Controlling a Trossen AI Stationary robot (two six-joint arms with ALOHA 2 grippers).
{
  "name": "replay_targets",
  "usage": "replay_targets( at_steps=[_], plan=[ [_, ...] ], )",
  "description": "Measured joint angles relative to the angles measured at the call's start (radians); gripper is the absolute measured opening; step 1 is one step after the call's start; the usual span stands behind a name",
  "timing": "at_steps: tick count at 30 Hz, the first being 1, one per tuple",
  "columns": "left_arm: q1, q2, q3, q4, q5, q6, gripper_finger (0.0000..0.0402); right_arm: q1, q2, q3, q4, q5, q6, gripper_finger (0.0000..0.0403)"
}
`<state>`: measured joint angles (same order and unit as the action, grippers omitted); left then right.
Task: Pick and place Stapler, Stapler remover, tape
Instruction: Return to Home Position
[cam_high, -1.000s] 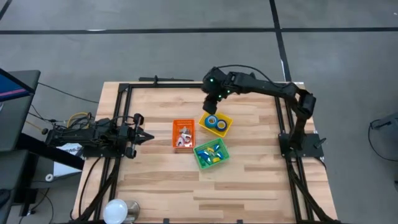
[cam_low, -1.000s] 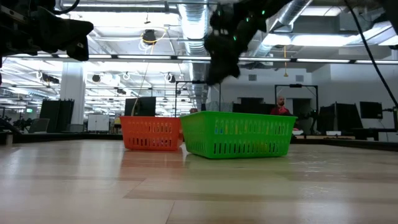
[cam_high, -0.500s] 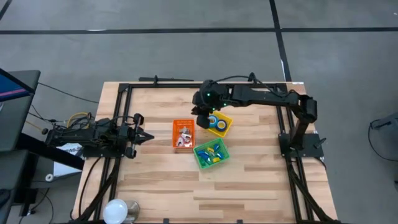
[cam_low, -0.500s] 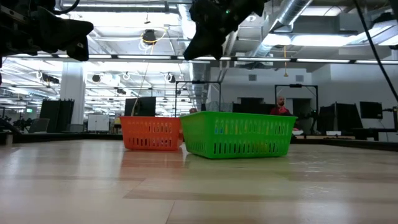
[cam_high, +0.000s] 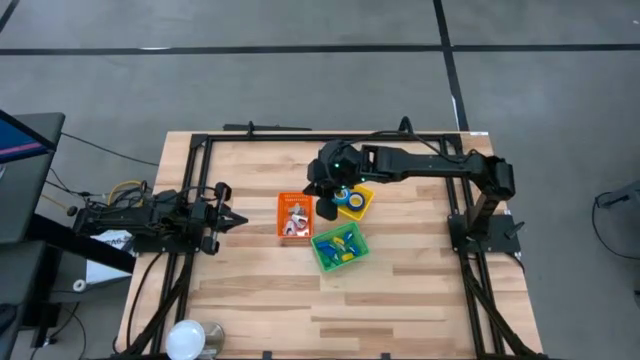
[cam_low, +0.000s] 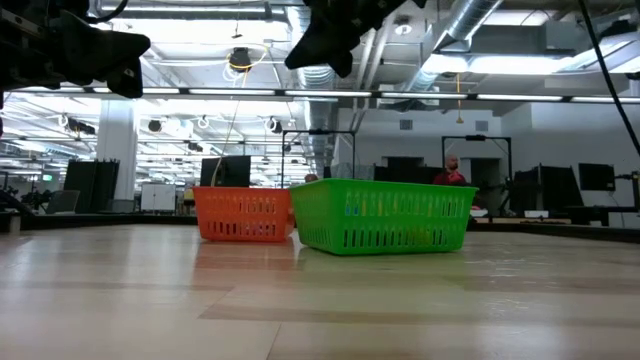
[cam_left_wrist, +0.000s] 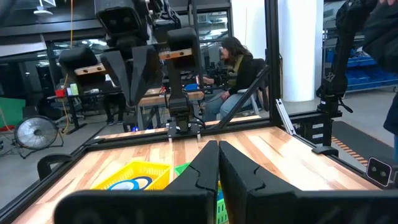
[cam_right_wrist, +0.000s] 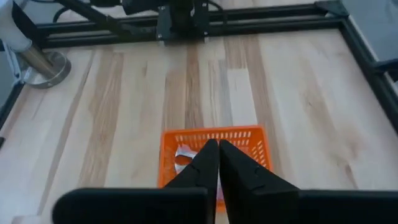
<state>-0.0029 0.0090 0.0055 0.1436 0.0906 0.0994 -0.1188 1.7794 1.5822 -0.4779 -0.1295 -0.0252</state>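
Right tool (cam_high: 322, 195) hangs over the bins; left tool (cam_high: 238, 218) waits at the counter's (cam_high: 400, 290) edge.
High view: the right tool is above the gap between orange bin (cam_high: 295, 216) and yellow bin (cam_high: 364, 203), with blue tape (cam_high: 352, 200) in the yellow one just beside it. Low view: it sits high over the green bin (cam_low: 385, 215). Left wrist view: left tool pressed together. Right wrist view: right tool pressed together, orange bin just beyond.

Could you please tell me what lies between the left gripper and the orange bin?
Nothing does: in the high view, only bare wooden table separates the left gripper from the orange bin.
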Motion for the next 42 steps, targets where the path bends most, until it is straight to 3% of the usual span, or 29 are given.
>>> replay_targets(
  at_steps=[11, 20, 34, 42],
  plan=[
    [0.000, 0.008, 0.000, 0.002, 0.000, 0.000, 0.0004, 0.003, -0.114, -0.252, 0.309, 0.049, 0.058, 0.0001],
    [0.000, 0.045, 0.000, 0.009, 0.000, 0.000, 0.0004, 0.059, -0.214, -0.562, 0.611, 0.045, -0.001, 0.0000],
    [0.000, 0.108, 0.000, 0.024, 0.000, 0.000, 0.0004, 0.068, -0.448, -1.002, 0.791, 0.022, -0.011, 0.0000],
    [0.000, 0.138, 0.000, 0.023, 0.000, 0.000, 0.0004, 0.079, -0.687, -1.258, 0.856, 0.021, -0.011, 0.0000]
  ],
)
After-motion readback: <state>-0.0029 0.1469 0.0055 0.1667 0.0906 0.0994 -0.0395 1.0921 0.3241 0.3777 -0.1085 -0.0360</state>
